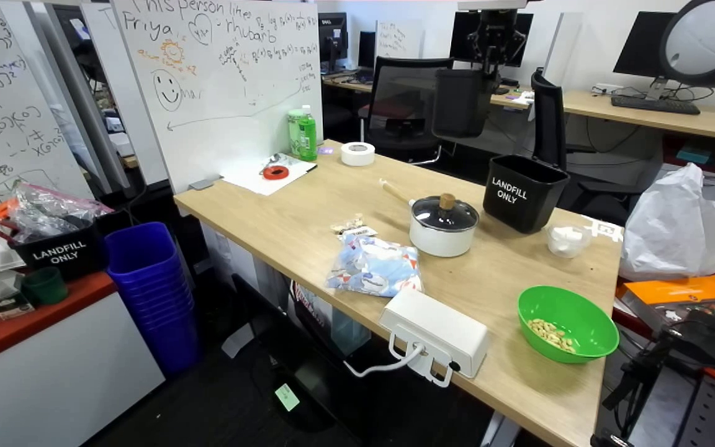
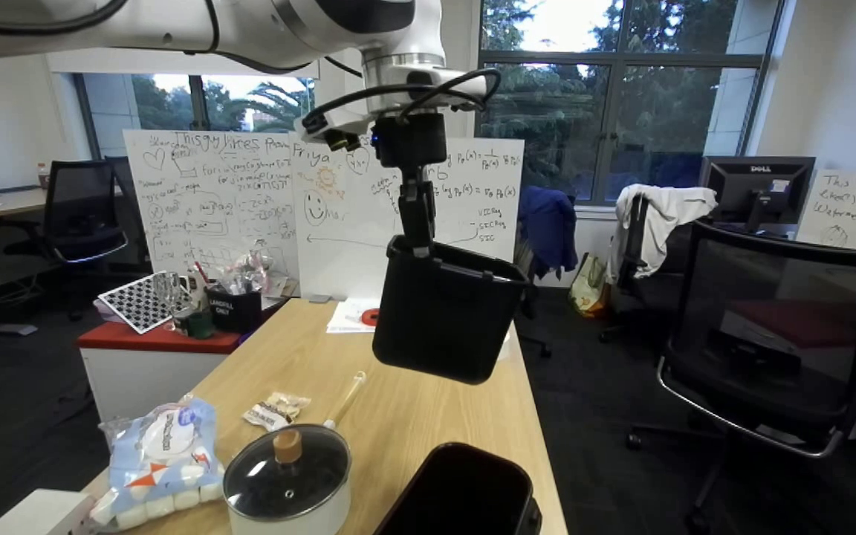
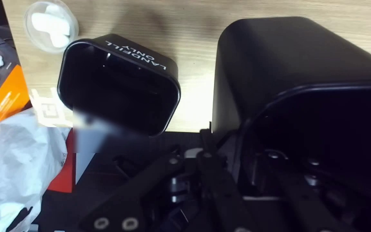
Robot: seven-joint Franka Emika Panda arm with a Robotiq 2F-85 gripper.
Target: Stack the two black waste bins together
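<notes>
The held black bin (image 1: 458,105) hangs in the air above the table, upright in this exterior view and tilted in the exterior view where it also shows (image 2: 446,319). My gripper (image 2: 420,241) is shut on its rim, one finger inside and one outside. The standing black bin (image 1: 509,202) sits upright on the table, with white "LANDFILL ONLY" lettering on its side. It also shows in the exterior view at the bottom (image 2: 465,490). In the wrist view the standing bin (image 3: 118,80) lies left of the held bin (image 3: 279,54), its opening facing up and looking empty.
A lidded white pot (image 1: 443,233) stands beside the standing bin. A small clear cup (image 1: 567,241), a green bowl (image 1: 567,323), a marshmallow bag (image 1: 376,267) and a white box (image 1: 435,329) are on the table. A filled black bin (image 1: 62,251) is on a red-topped cabinet.
</notes>
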